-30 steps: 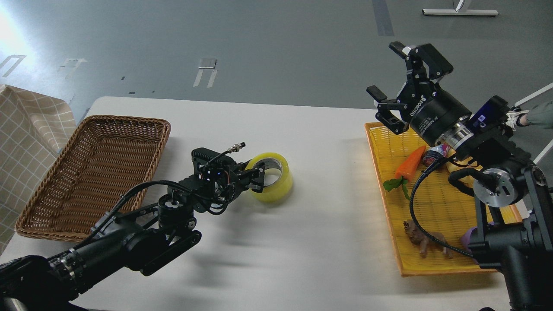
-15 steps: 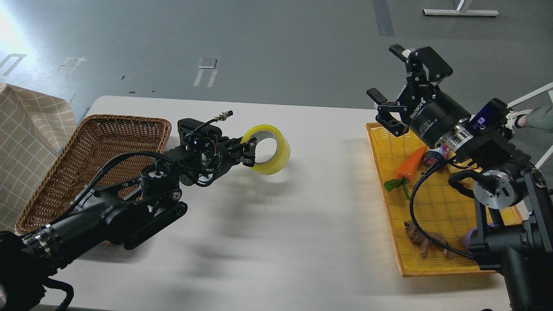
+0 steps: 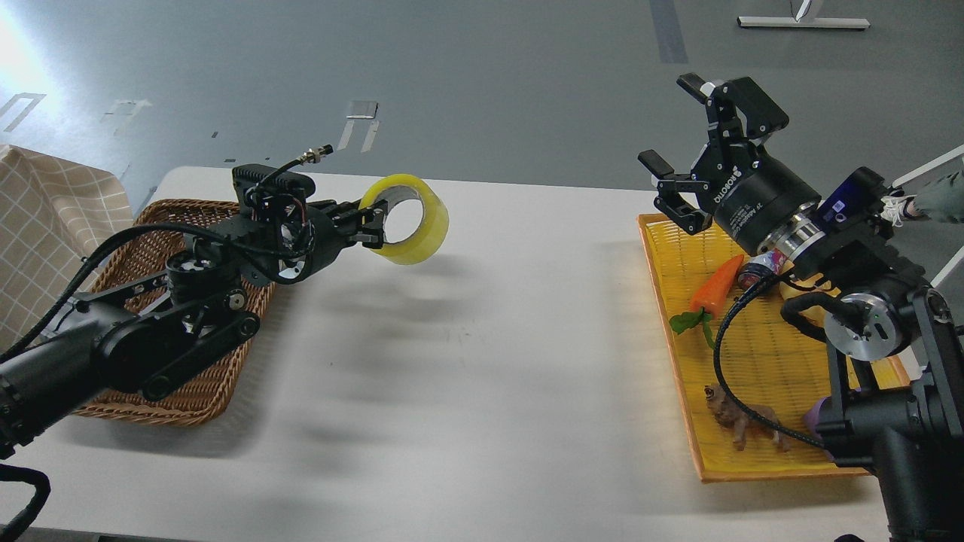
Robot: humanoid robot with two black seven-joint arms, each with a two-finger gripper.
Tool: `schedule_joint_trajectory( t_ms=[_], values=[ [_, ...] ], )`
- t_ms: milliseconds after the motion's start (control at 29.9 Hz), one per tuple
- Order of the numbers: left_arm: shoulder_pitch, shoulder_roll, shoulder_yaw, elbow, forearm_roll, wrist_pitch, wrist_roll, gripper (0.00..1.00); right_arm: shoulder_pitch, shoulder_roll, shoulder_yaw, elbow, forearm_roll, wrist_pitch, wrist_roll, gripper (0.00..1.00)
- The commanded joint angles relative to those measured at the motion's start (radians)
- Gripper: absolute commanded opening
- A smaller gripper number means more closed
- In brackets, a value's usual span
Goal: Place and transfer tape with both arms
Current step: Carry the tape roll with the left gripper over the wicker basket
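The yellow tape roll point(image 3: 416, 226) hangs in the air above the white table point(image 3: 482, 361), right of the wicker basket. My left gripper point(image 3: 372, 223) is shut on the roll's near rim, one finger through the core. My right gripper point(image 3: 681, 124) is open and empty, raised above the far end of the yellow tray, well to the right of the tape.
A brown wicker basket point(image 3: 151, 248) stands at the left, partly under my left arm. A yellow tray point(image 3: 761, 361) at the right holds a carrot point(image 3: 715, 286), a brown root-like thing point(image 3: 742, 421) and other items behind my right arm. A checked cloth point(image 3: 45, 226) lies far left.
My left gripper has lifted the tape off the table and carried it up and to the left, toward the basket. The right arm has hardly moved.
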Motion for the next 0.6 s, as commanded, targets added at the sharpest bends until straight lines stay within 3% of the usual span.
schedule_joint_trajectory(
  t_ms=[0, 267, 401, 568],
  values=[
    [-0.003, 0.078, -0.003, -0.013, -0.011, 0.018, -0.041, 0.0, 0.0, 0.0, -0.003, -0.005, 0.0, 0.0, 0.0, 1.0],
    [0.008, 0.339, -0.005, -0.093, -0.075, 0.038, -0.146, 0.0, -0.003, 0.0, -0.003, -0.012, 0.0, 0.002, 0.0, 1.0],
    [0.015, 0.524, 0.014, -0.087, -0.128, 0.037, -0.283, 0.0, -0.011, 0.0, -0.004, -0.009, 0.0, 0.003, 0.0, 1.0],
    [0.096, 0.61, 0.037, -0.033, -0.141, 0.063, -0.393, 0.0, -0.011, 0.0, -0.004, -0.011, 0.0, 0.003, 0.0, 1.0]
  ],
)
